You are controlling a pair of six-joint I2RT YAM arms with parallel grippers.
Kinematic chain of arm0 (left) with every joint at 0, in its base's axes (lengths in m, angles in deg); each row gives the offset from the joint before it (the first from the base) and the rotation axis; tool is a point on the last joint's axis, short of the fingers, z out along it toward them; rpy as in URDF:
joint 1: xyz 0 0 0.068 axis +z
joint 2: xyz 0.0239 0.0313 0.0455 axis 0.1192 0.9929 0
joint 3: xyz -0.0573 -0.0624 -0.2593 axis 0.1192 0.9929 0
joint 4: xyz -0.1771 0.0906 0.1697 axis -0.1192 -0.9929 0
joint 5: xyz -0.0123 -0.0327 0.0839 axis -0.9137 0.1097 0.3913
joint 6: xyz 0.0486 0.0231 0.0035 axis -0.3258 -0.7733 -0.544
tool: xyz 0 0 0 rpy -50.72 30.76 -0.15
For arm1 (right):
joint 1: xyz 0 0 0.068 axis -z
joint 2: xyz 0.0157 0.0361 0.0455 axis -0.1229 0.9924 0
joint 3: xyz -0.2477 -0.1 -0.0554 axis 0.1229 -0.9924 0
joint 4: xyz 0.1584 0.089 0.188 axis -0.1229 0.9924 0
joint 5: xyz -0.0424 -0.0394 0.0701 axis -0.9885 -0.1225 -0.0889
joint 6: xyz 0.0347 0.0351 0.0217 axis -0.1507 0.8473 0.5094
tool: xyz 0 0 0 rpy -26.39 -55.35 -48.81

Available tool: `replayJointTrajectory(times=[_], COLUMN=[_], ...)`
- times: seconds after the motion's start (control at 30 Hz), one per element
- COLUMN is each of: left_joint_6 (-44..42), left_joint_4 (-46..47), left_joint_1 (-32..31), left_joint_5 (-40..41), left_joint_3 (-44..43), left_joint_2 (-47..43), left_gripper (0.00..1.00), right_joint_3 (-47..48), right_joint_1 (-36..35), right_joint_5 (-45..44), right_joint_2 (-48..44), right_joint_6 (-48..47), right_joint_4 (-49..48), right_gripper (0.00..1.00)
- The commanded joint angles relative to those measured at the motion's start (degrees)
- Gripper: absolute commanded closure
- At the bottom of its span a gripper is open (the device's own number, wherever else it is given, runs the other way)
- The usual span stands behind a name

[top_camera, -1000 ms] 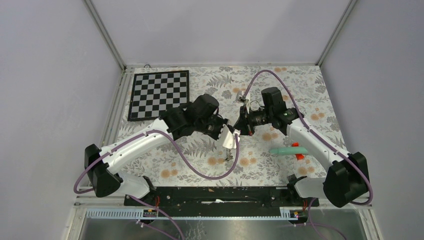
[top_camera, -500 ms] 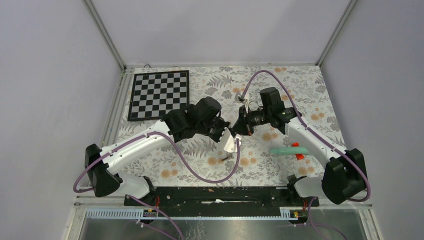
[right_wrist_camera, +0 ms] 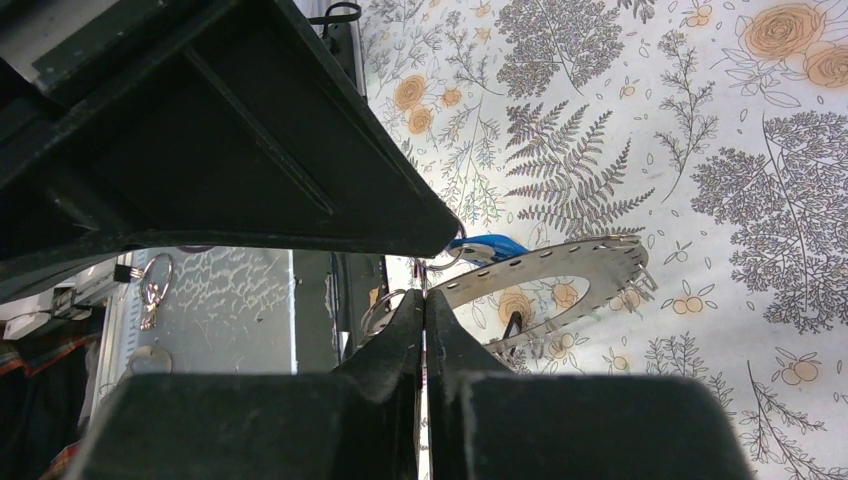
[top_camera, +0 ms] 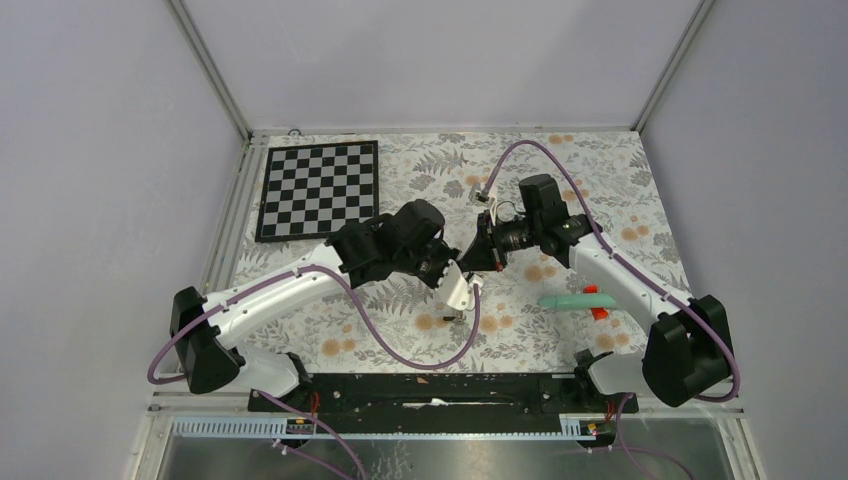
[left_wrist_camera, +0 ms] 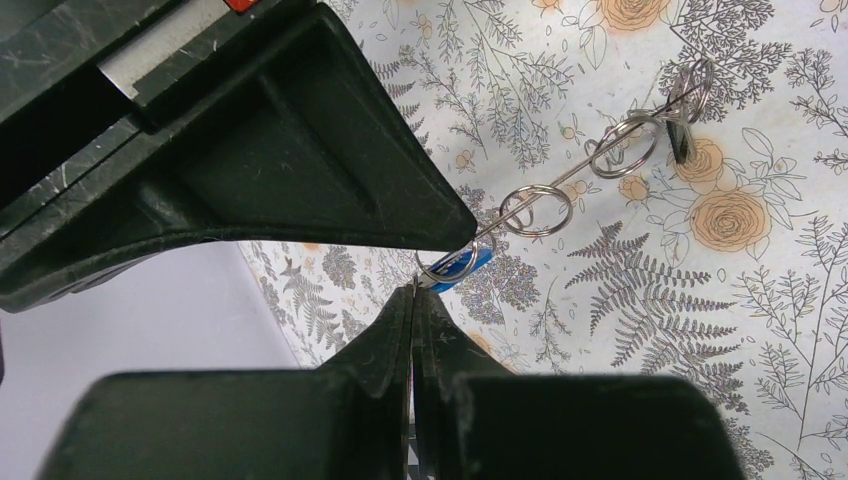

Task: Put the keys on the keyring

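Top external shows that the left gripper (top_camera: 457, 290) and the right gripper (top_camera: 472, 262) sit almost tip to tip above the middle of the floral table (top_camera: 620, 190). Both sets of jaws are pressed together. The left pinches the blue key (left_wrist_camera: 458, 266), with wire loops (left_wrist_camera: 535, 210) trailing to the black key (left_wrist_camera: 683, 140). The right appears to pinch the rim of the keyring (right_wrist_camera: 590, 258). The blue tag sits just beside the hoop, so threading looks close but not yet done.

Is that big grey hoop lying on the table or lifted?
Lifted: the keyring sticks out from the right gripper's shut jaws, above the table.
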Motion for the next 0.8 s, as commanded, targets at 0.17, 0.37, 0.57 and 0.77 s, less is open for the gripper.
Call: replayJointTrajectory(times=[0.17,0.37,0.57,0.77], left_joint_6=[-0.66,-0.75,-1.32,-2.45], left_joint_4=[1.45,1.44,1.44,1.45], left_joint_1=[-0.87,-1.23,-1.57,-1.93], left_joint_5=[0.87,1.25,1.95,3.05], left_joint_3=[-0.88,-0.41,0.21,1.34], left_joint_2=[-0.23,-0.49,-0.68,-0.95], left_gripper=[1.0,1.0,1.0,1.0], right_joint_3=[2.1,2.54,2.73,2.85], right_joint_1=[0.02,0.1,0.42,0.92], right_joint_5=[2.61,2.77,3.03,3.81], right_joint_2=[0.99,1.47,2.09,2.27], right_joint_6=[1.46,1.89,2.44,3.49], right_joint_4=[-2.16,-2.14,-2.49,-3.24], right_gripper=[1.0,1.0,1.0,1.0])
